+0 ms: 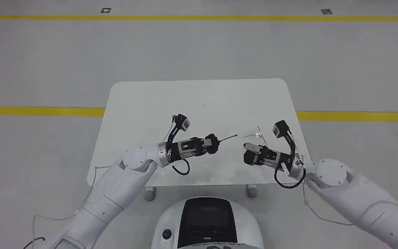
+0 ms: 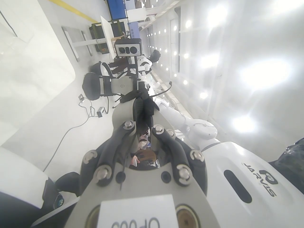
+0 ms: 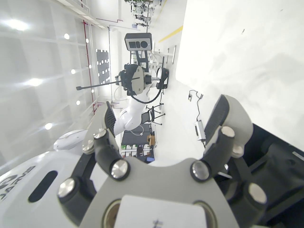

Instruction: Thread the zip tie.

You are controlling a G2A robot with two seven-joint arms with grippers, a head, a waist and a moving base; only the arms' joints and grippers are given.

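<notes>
Table (image 1: 186,99), left claw (image 1: 213,144) pinching zip tie (image 3: 97,85), right claw (image 3: 165,106) spread

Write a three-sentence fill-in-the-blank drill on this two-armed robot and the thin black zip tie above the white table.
1. The left gripper is ____ on the thin black plastic zip tie.
2. The right gripper is ____, with nothing between its fingers.
3. The zip tie's free end points toward the ____ gripper.

Missing words: shut; open; right.
</notes>
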